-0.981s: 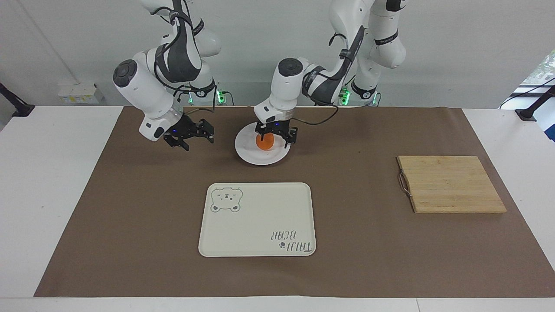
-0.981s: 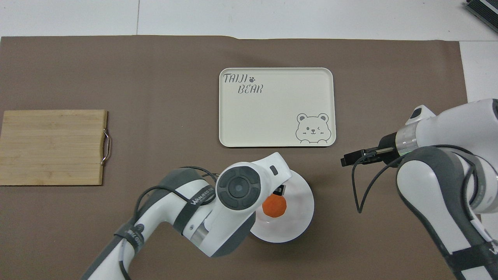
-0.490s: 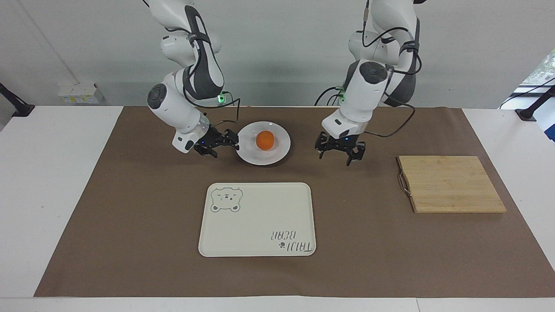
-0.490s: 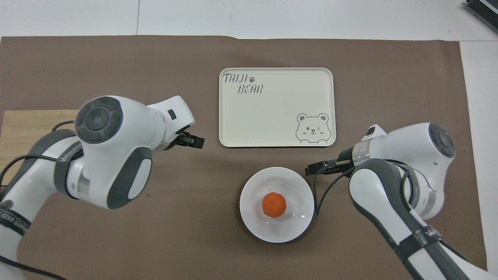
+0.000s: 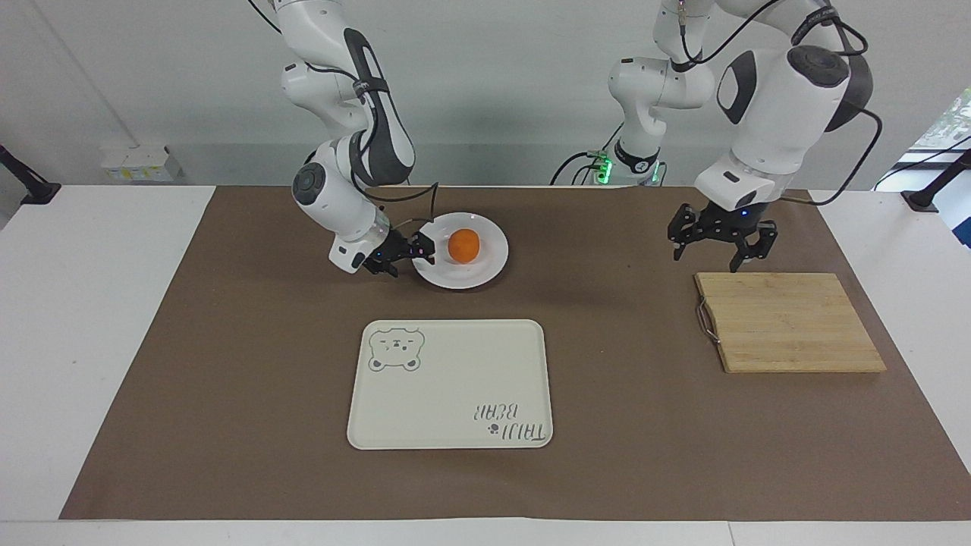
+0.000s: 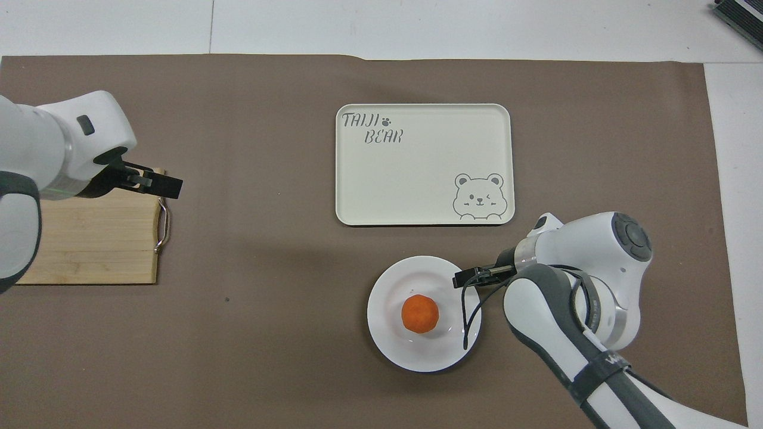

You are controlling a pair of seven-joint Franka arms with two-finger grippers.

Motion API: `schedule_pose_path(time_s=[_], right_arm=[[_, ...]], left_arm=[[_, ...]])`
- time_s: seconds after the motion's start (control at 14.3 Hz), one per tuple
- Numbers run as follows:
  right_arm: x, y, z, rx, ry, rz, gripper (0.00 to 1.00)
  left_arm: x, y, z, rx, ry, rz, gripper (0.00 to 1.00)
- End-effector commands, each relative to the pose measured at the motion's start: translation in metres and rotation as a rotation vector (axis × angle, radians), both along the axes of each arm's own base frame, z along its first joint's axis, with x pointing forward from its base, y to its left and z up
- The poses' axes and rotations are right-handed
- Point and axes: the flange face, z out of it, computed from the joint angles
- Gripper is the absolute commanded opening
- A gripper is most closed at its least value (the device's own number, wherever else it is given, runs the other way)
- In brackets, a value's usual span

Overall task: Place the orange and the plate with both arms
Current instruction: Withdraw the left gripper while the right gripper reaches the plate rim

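The orange rests in the middle of the white plate, which lies on the brown mat close to the robots. My right gripper is low at the plate's rim on the side toward the right arm's end, open, with its fingertips reaching over the rim. I cannot tell whether they touch the rim. My left gripper hangs open and empty over the edge of the wooden cutting board.
A cream tray with a bear drawing and lettering lies at mid-table, farther from the robots than the plate. The cutting board, with a metal handle, lies toward the left arm's end.
My left gripper left the orange on the plate, rose and swung over to the cutting board. My right gripper came in from the right arm's end and lowered to the plate's rim.
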Motion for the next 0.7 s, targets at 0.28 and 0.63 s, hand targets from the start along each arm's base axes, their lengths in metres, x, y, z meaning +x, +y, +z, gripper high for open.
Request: schedule_pose_path(time_s=[0.28, 0.63], right_arm=[[-0.036, 0.021, -0.012, 0.06, 0.018, 0.031, 1.0], [-0.038, 0.019, -0.015, 0.058, 0.008, 0.039, 0.34]], left_arm=[[0.001, 0.048, 0.069, 0.024, 0.059, 0.071, 1.0], [0.007, 0.057, 0.065, 0.032, 0.063, 0.077, 1.0]])
